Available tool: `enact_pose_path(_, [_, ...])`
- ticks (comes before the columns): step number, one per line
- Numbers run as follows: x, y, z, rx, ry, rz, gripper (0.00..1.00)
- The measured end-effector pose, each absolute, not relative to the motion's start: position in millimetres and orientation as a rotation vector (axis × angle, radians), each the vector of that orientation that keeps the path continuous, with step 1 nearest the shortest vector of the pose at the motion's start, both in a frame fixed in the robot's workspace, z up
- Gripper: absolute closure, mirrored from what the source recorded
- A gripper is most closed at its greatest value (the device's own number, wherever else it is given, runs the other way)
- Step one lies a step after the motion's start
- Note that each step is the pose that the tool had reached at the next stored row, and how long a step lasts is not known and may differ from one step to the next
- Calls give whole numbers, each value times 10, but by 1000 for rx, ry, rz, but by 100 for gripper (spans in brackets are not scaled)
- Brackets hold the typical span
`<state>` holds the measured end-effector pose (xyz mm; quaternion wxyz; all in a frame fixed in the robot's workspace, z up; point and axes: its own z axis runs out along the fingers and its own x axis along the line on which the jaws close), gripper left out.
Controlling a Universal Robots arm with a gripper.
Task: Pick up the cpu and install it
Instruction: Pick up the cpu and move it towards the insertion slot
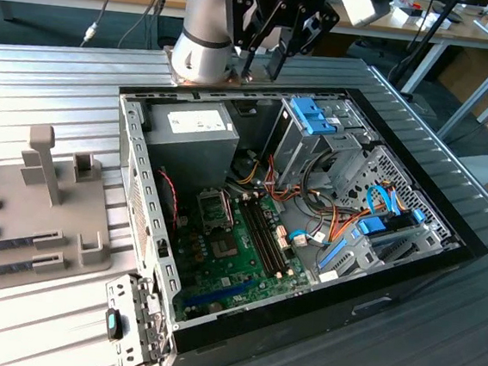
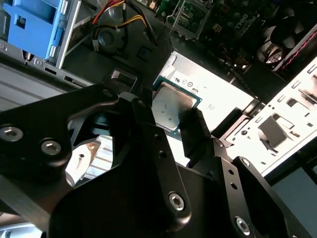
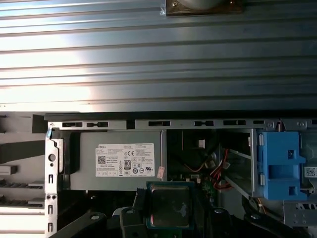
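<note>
We see the tool [image 1: 266,64] pinching the cpu [image 2: 172,105] by two opposite edges; in both wrist views its silvery top shows between the fingers. It hangs over the back edge of the open computer case [image 1: 445,254], near the grey power supply [image 3: 121,158] and well apart from the motherboard [image 1: 237,252]. The case lies on the ribbed tabletop [image 1: 64,71].

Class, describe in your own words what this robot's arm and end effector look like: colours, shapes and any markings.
The silver-grey cylindrical robot arm carries a pale blue-green ring cap at its joint. Its black, angular metal end effector has white lettering on its body. In the second wrist view its two blocky black linkage fingers are dotted with round silver screw heads.
</note>
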<state>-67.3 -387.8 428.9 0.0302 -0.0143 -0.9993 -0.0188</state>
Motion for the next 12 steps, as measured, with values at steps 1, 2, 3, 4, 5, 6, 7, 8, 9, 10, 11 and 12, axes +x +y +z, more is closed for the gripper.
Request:
enact_pose_path(1, [-672,-3888,4288,-44,-3080,-58,53])
enact_pose_path(2, [-672,-3900,4286,-44,-3080,-58,53])
enact_pose_path(3, [-672,-3911,4284,-44,-3080,-58,53])
enact_pose_path(4, [-672,-3923,4282,-44,-3080,-58,53])
enact_pose_path(5, [-672,-3936,4280,-44,-3080,-58,53])
enact_pose_path(6, [-673,-3947,4277,-44,-3080,-58,53])
enact_pose_path(7, [-673,-3955,4275,-44,-3080,-58,53])
enact_pose_path(8, [-673,-3965,4273,-44,-3080,-58,53])
enact_pose_path(9, [-673,-3974,4271,-44,-3080,-58,53])
enact_pose_path(10, [-673,-3982,4269,-44,-3080,-58,53])
enact_pose_path(11, [-673,-3993,4266,-44,-3080,-58,53])
enact_pose_path(12, [-673,-4001,4264,-44,-3080,-58,53])
